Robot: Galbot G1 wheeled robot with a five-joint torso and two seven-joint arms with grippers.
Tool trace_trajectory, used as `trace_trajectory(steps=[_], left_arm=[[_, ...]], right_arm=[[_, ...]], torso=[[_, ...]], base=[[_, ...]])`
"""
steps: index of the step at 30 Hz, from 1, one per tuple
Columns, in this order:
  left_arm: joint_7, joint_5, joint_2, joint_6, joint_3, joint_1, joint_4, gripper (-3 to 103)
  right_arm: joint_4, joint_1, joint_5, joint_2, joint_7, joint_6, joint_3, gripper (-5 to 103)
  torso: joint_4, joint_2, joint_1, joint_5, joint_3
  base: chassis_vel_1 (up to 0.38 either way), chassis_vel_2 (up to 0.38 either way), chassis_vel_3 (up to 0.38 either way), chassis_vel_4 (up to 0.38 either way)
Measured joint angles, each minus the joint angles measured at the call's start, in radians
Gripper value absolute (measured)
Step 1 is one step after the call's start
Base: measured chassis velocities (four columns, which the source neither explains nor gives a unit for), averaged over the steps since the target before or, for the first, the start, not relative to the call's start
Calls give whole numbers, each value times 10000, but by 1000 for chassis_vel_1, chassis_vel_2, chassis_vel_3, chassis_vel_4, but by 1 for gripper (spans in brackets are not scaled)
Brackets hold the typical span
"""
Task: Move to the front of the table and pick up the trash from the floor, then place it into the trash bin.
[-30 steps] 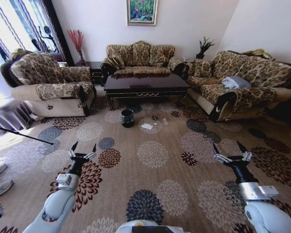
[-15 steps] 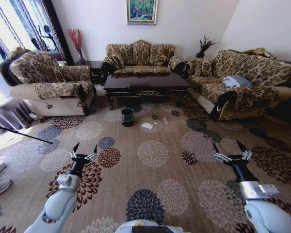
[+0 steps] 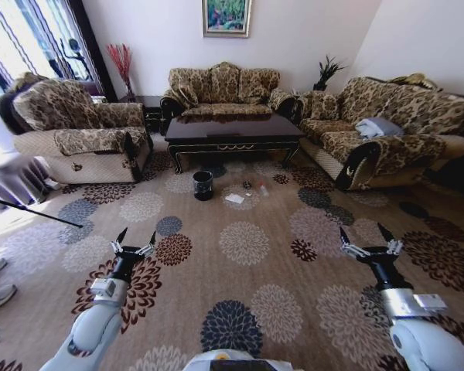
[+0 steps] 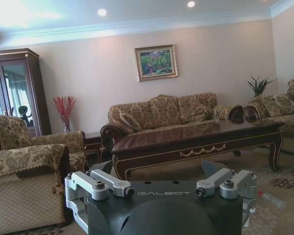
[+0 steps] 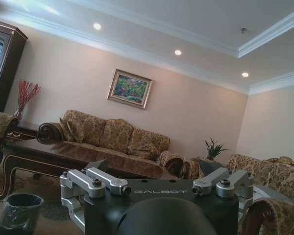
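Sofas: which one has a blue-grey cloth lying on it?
The sofa on the robot's right; a folded cloth rests on its seat, the others have none.

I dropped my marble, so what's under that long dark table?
Under the long glossy dark brown table, between its curved legs, lies the flower-patterned tan carpet, in shadow. The tabletop covers the part farther back, so anything small there cannot be seen.

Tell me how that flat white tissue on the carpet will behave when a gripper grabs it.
The white tissue looks thin and flat, so probably floppy and very light. Lying flat on the carpet, it may be hard to pinch without catching pile. It seems unlikely to roll.
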Motion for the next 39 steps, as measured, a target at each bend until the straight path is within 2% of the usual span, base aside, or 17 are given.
trace_trajectory(steps=[18, 33, 39], left_arm=[[24, -11, 13, 31, 48, -59, 87, 100], [-25, 5, -96, 180, 65, -20, -22, 100], [33, 34, -138, 180, 129, -77, 140, 100]], right_arm=[[44, -50, -6, 77, -50, 15, -6, 100], [149, -11, -20, 43, -59, -34, -97, 100], [138, -1, -16, -17, -51, -80, -96, 100]], torso=[[0, -888, -399, 0, -491], [0, -1475, -653, 0, -823], [0, -1832, -799, 0, -1036]], base=[[0, 0, 0, 0], [0, 0, 0, 0], [0, 0, 0, 0]])
